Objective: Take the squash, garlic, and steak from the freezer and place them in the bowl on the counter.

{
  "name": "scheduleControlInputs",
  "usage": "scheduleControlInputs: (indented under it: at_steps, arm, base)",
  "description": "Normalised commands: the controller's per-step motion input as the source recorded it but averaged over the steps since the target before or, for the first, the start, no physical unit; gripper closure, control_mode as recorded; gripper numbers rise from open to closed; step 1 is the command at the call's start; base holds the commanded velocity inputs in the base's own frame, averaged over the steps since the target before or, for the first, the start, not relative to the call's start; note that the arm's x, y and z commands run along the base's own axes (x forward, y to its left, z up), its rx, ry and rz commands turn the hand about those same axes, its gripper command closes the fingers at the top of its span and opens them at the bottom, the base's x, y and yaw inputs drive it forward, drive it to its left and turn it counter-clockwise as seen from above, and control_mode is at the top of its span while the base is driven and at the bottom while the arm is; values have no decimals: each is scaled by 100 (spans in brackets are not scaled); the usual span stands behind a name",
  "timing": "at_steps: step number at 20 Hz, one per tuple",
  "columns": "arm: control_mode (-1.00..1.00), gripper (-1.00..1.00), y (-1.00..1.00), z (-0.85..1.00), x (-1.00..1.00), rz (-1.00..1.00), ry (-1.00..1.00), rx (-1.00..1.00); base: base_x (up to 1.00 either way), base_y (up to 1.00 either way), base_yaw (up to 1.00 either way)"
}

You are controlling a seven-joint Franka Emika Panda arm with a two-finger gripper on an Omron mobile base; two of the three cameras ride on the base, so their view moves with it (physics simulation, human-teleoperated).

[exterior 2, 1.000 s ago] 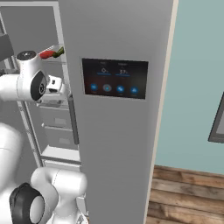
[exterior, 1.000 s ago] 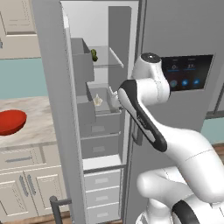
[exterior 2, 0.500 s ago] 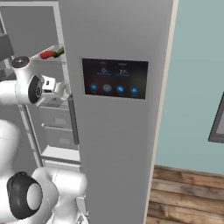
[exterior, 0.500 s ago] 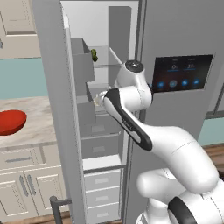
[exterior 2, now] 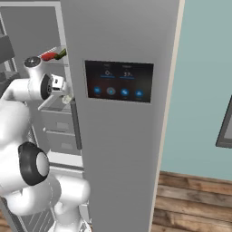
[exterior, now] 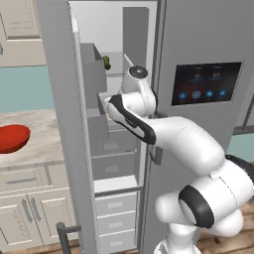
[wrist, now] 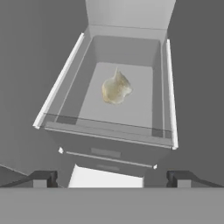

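A clear freezer shelf (wrist: 162,87) holds the garlic (wrist: 115,87); the counter (exterior: 42,144) bears the bowl (exterior: 12,138).

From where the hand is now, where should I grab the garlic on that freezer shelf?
Grip the garlic across its rounded body, below the pointed top. It lies alone in the middle of the clear shelf, so come down from above. The gripper is open and likely wide enough to straddle it.

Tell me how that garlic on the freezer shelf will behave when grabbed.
The garlic looks small and stiff, so probably light. Its lumpy, rounded bulb may roll or slip between the open gripper's fingers. It lies alone on the shelf, with room to skid.
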Motion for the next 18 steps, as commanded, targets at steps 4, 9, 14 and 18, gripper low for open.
scheduleControlInputs:
  at_steps: [4, 9, 14, 18]
  arm:
    - [-100, -100, 1, -28, 63, 0, 1, 0]
    - [-100, -100, 10, -19, 69, 0, 1, 0]
    - [-100, -100, 16, -35, 41, 0, 4, 0]
    - [-100, -100, 14, -32, 52, 0, 5, 0]
  base:
    - [0, 0, 0]
    - [0, 0, 0]
    - [0, 0, 0]
    - [0, 0, 0]
